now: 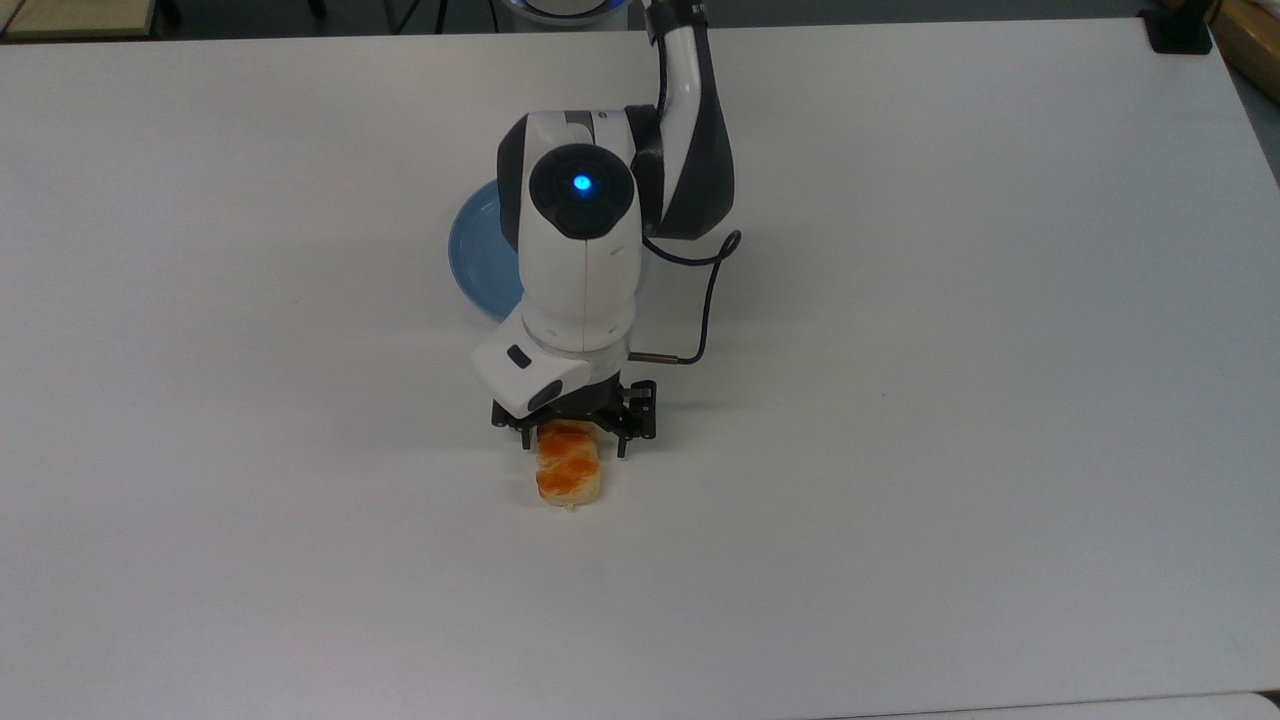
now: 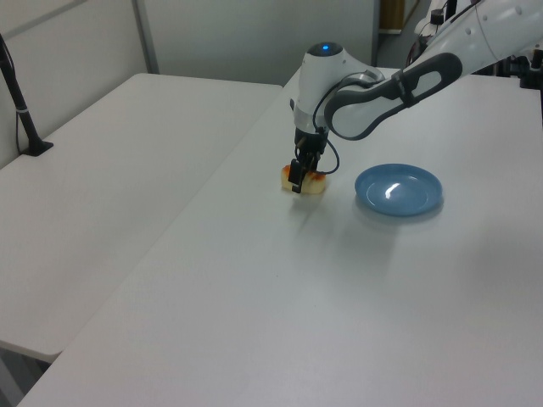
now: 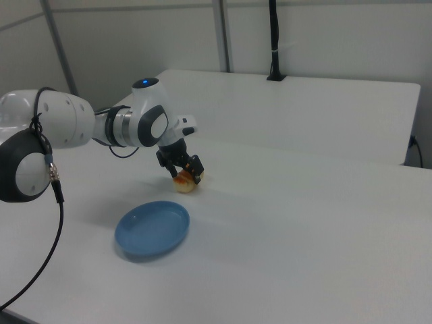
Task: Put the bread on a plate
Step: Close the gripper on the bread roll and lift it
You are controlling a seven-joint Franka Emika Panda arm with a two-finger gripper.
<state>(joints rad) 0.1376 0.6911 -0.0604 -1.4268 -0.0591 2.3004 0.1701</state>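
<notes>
The bread (image 1: 568,478) is a small pale-yellow loaf with orange-brown lobes, lying on the white table (image 1: 900,400). My gripper (image 1: 572,442) has come down over the loaf's middle. It is open, with one finger on each side of the loaf. The arm's white wrist hides the end of the loaf nearer the plate in the top view. In the left view the gripper (image 2: 297,181) covers part of the bread (image 2: 312,184). The right view has the gripper (image 3: 183,173) just above the bread (image 3: 184,185). The light-blue plate (image 1: 478,258) lies bare behind the arm, also seen as plate (image 2: 399,189) and plate (image 3: 152,228).
A black cable (image 1: 708,300) loops from the wrist on the top view's right. A second white table (image 2: 102,195) adjoins on the left view's left and carries a black post (image 2: 21,106). A black block (image 1: 1180,30) stands at the top view's far right corner.
</notes>
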